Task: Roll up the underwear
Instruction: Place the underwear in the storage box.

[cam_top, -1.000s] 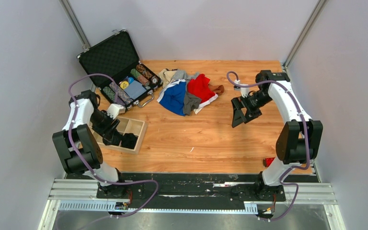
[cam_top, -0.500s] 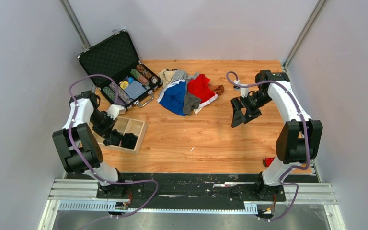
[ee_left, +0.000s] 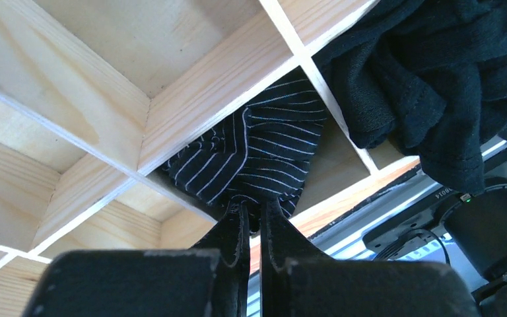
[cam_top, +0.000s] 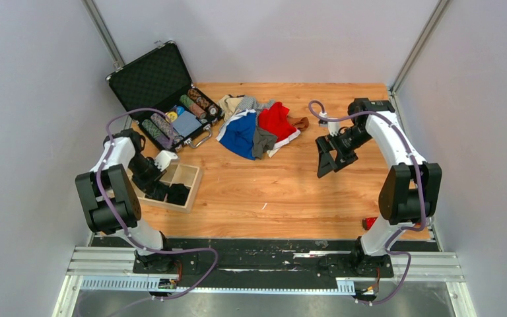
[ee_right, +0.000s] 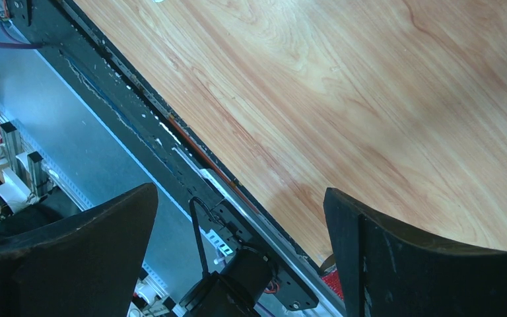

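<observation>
- Near the left edge of the desk, towards its near-left corner, my left gripper (ee_left: 251, 221) is down inside a shallow pale wooden box with thin dividers (cam_top: 186, 173).
- Its fingers are clenched almost together on a fold of the black underwear with fine white pinstripes (ee_left: 257, 148); only a slit shows between them.
- That striped piece lies bunched in a compartment along the box's near rim, pressed up against the crossing of two dividers.
- In the next compartment I see a plain black cloth garment (ee_left: 429, 72), crumpled, with one fold hanging over the box's outer rim.
- The other compartments that the wrist view shows are bare wood.
- The loose heap of coloured underwear (cam_top: 259, 127) lies by the middle of the far edge: blue with white trim in front, red beside it, grey between them, beige and brown at the back.
- An open black hard case with foam lining and rows of striped chips (cam_top: 165, 92) stands at the far-left corner, just beside the heap.
- Over the right half of the wooden desk (cam_top: 290, 191), my right gripper (ee_right: 241, 247) hangs released, jaws wide apart and holding nothing, well apart from the heap.
- A small red object (cam_top: 370, 222) lies at the near edge by the right arm's base; I cannot tell what it is.
</observation>
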You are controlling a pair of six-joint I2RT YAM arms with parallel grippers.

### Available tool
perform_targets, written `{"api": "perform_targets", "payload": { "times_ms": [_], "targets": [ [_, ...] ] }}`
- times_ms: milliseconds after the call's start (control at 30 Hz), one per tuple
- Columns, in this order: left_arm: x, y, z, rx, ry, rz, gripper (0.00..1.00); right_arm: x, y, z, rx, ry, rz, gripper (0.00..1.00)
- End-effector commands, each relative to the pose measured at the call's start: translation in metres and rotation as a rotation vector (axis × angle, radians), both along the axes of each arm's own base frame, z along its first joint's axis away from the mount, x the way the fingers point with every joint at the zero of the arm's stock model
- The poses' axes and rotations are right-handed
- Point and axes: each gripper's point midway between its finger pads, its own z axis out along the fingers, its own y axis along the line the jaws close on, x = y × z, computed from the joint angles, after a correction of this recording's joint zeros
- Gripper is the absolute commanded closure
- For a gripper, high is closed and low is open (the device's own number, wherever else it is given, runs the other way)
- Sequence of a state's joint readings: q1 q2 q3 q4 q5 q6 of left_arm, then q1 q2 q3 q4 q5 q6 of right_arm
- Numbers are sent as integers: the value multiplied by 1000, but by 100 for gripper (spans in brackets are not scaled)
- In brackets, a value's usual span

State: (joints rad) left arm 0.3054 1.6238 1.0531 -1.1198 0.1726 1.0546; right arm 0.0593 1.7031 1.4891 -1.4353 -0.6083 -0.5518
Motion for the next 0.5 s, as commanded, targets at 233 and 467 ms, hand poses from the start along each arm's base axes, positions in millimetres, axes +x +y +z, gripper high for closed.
{"api": "perform_targets", "payload": {
  "times_ms": [233, 467],
  "targets": [
    [-59, 40, -97, 105, 307, -225, 100, -3, 5, 4, -11, -28, 34, 0],
    [-37, 36, -74, 114, 161, -160, 77, 3, 9, 9, 16, -54, 46, 0]
  ]
}}
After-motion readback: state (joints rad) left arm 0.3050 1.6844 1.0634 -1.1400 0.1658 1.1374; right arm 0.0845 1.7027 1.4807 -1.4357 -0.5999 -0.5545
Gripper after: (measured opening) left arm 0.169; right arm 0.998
